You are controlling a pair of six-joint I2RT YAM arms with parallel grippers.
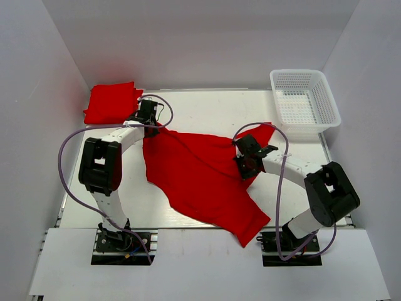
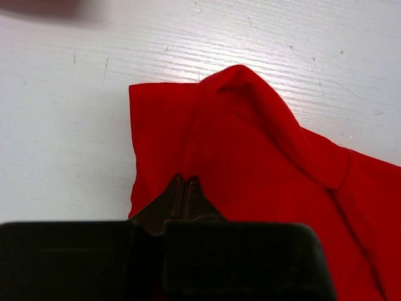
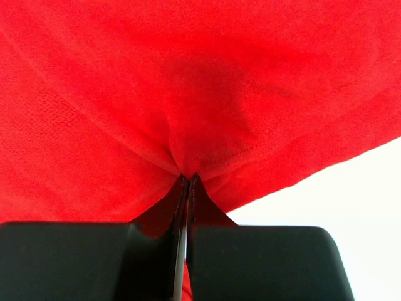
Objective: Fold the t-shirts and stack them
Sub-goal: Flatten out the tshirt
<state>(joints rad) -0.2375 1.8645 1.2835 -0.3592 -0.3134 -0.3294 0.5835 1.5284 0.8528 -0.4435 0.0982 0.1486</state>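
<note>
Looking down from above, we saw one loose red t-shirt (image 1: 200, 179) lying rumpled across the middle of the white table (image 1: 207, 106), stretched on a slant from the far left toward the near right edge. We found the left gripper (image 2: 185, 188) with its jaws pressed together on a pinch of that shirt's cloth at its far-left end. In the left wrist view the cloth rose in a small ridge just beyond the fingertips, with bare table to the left of it. We found the right gripper (image 3: 188, 182) likewise clamped tight, with a fold of the same shirt gathered between its fingertips and a stitched hem running just past them. From above, this grip sat on the shirt's right side, just below a flap of cloth that pointed toward the far right corner.

A second red t-shirt (image 1: 111, 103) lay folded into a neat block at the far left corner of the table, just beyond the left gripper and well apart from the right arm. We noted a white plastic mesh basket (image 1: 305, 103) at the far right corner, near the tip of the flap; we could not tell whether they touched. A purple cable (image 1: 66, 169) looped out beside the left arm.
</note>
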